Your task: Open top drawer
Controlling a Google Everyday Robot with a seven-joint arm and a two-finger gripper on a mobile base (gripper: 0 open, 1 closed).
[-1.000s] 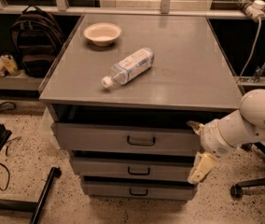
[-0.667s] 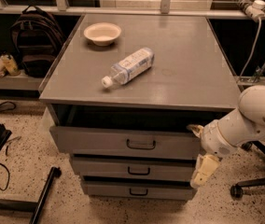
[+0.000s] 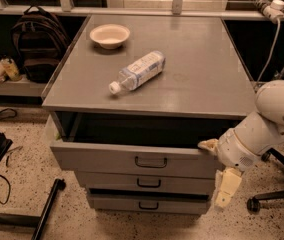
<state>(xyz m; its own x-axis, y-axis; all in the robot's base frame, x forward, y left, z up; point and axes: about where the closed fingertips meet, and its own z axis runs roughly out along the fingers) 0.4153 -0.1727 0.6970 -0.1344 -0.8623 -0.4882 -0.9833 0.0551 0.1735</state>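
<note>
Since the earlier frames the top drawer (image 3: 102, 159) has come a little more toward the near side, and the gripper (image 3: 217, 166) has moved with it. A dark gap shows between the drawer front and the cabinet top (image 3: 202, 74), so the drawer is partly open. The gripper is at the drawer's right end with its fingers spread. One fingertip (image 3: 207, 144) rests on the front's upper edge, and the other hangs lower, beside the middle drawer (image 3: 112, 181). The black handle (image 3: 151, 162) is untouched. I judge the opening is well begun, and some pulling toward the near side is left.
</note>
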